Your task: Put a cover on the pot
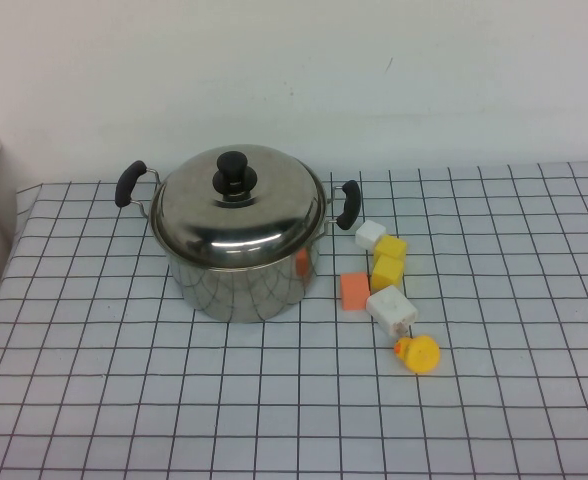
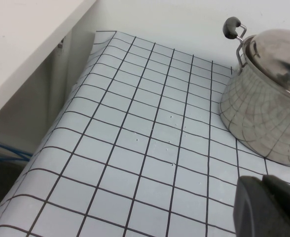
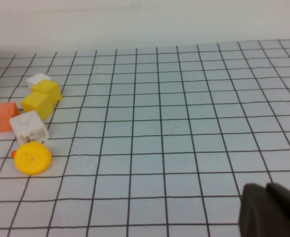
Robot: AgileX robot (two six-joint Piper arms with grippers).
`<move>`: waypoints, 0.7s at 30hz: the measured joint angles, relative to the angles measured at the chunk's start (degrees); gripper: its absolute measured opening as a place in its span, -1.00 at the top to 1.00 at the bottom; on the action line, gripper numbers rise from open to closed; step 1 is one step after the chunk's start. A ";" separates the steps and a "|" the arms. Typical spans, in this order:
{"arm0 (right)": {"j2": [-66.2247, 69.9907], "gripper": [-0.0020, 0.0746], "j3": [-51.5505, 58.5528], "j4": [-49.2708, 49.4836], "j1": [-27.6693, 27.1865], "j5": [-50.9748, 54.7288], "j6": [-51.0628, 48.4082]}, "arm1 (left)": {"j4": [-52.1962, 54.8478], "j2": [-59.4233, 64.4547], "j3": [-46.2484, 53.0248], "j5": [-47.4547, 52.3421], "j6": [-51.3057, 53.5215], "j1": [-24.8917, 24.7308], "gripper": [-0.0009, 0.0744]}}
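The shiny steel pot (image 1: 239, 285) with two black side handles stands on the checked tablecloth, left of centre. The domed steel lid (image 1: 236, 215) with a black knob (image 1: 234, 175) sits on it, slightly askew. The pot (image 2: 263, 121) and lid (image 2: 283, 54) also show in the left wrist view. Neither arm shows in the high view. My left gripper (image 2: 262, 178) is shut and empty above the cloth, apart from the pot. My right gripper (image 3: 267, 186) is shut and empty over bare cloth, well away from the toys.
Right of the pot lie a white block (image 1: 370, 235), two yellow blocks (image 1: 388, 262), an orange block (image 1: 354, 291), another white block (image 1: 391, 309) and a yellow duck (image 1: 417, 353). The duck also shows in the right wrist view (image 3: 32, 158). The table's left edge (image 2: 93, 44) drops off beside a white shelf.
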 joint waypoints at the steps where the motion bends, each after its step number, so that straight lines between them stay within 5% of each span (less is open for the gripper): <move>1: 0.00 0.95 0.00 0.00 -0.10 0.00 0.00 | 0.00 0.00 0.00 0.00 0.00 0.00 0.98; 21: 0.00 0.95 0.00 -0.10 -7.39 0.00 0.03 | 0.00 0.00 0.00 0.00 0.00 0.00 0.98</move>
